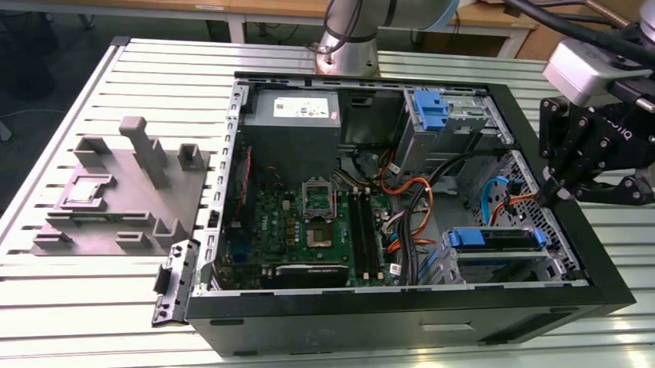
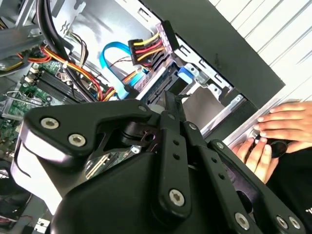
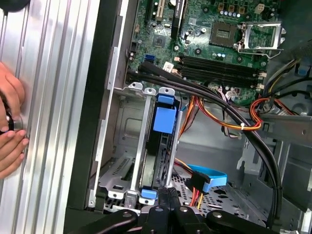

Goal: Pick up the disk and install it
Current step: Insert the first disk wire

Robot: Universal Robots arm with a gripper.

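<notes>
1. A black computer case (image 1: 409, 318) lies open on a table (image 1: 92, 307) made of silver slats.
2. The tool (image 1: 560, 193) hangs over the side of the case at the exterior view's right.
3. In both wrist views the tips of the tool (image 2: 171, 100) (image 3: 165, 194) are pressed together, with nothing between them.
4. The disk (image 1: 496, 239) sits in its drive slot inside the case, in the corner just below the tool.
5. In the first wrist view the disk (image 3: 164, 121) stands on its edge between two thin metal rails, and its blue bracket faces up.
6. The tool is very near the end of the disk, but I cannot tell if it touches it.
7. A green board (image 1: 307, 222) covers part of the floor of the case.
8. A grey box (image 1: 297, 107) with a white label sits in the far corner.
9. Another blue bracket (image 1: 430, 107) sits in a slot near the far wall.
10. Orange and black wires (image 1: 409, 207) run across the middle of the case.
11. A blue flat cable (image 3: 210, 176) lies near the tool.
12. A person's hands (image 3: 10, 126) rest on the table just outside the case wall.
13. A grey holder (image 1: 123, 192) with blocks and posts stands on the table, at the exterior view's left of the case.
</notes>
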